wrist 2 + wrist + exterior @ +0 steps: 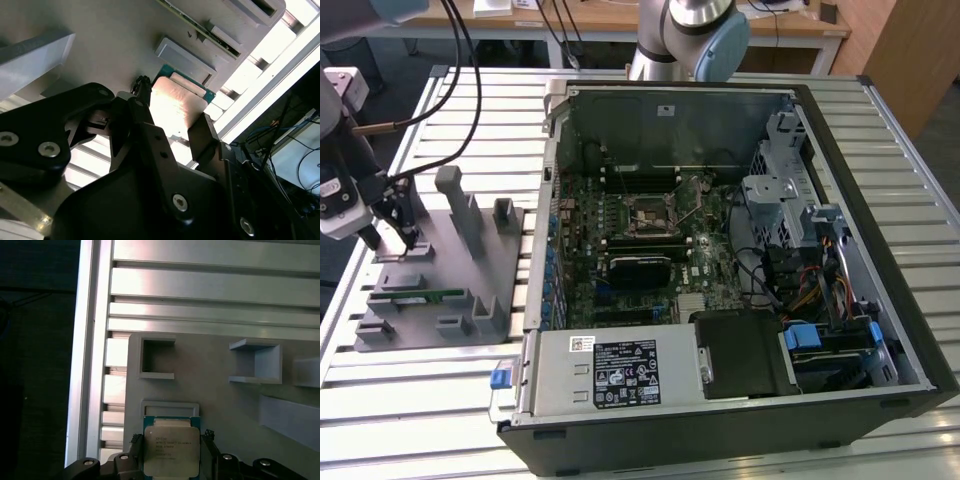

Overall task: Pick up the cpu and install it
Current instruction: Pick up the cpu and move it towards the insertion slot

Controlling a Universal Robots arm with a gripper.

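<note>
We find the gripper (390, 238) at the exterior view's left, low over the grey fixture plate (440, 265) that lies on the slatted aluminium table (450, 120), well apart from the open computer case (720, 100). In the first wrist view the cpu (170, 450) sits between the black fingertips (136, 447), just beside its shallow pocket rim (170, 404). The tips press on two opposite edges of the green board, so we read the gripper as pinching the chip. We cannot tell whether it has left the plate.

We judge the cpu light, stiff and thin, with a smooth metal lid that gives little grip. The edges are the place to hold it, as here. Its underside contacts are likely delicate, and so is the empty socket (655, 215) on the motherboard, so a level, gentle hold matters more than force.
</note>
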